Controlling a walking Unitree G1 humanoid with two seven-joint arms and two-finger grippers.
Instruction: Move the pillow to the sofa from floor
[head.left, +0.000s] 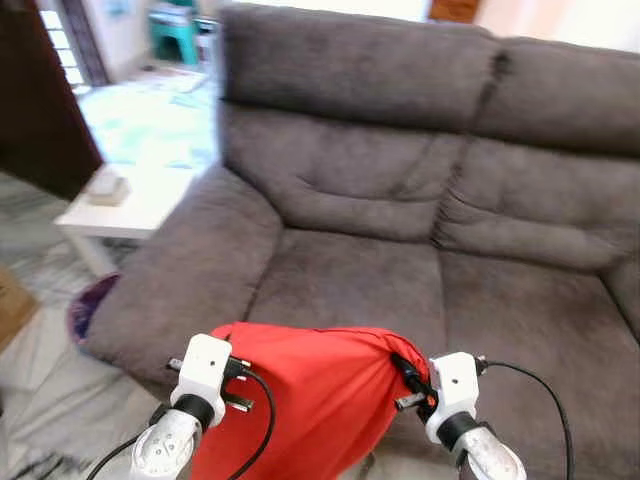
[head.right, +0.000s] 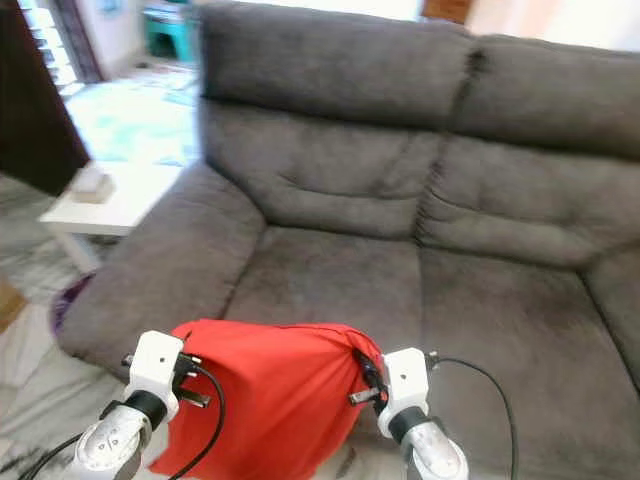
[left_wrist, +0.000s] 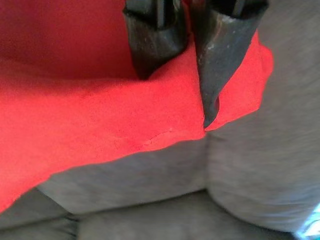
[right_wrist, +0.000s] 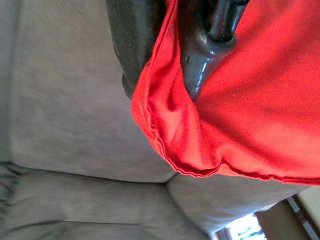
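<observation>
I hold the red pillow (head.left: 310, 395) between both grippers, in the air in front of the grey sofa (head.left: 420, 220), at 6 o'clock in the head views. The left gripper (left_wrist: 177, 75) is clamped narrow on one pillow corner; fabric is pinched between its two black fingers (left_wrist: 220, 55). The right gripper (right_wrist: 165, 65) is likewise closed on the opposite corner, with a fold of red cloth caught between its fingers (right_wrist: 132, 45). The pillow's top edge spans between the two wrists; its body hangs below. The sofa seat lies beyond it at 12 o'clock. A white side table (head.left: 125, 205) stands at 10 o'clock, beside the sofa's armrest (head.left: 185, 275).
</observation>
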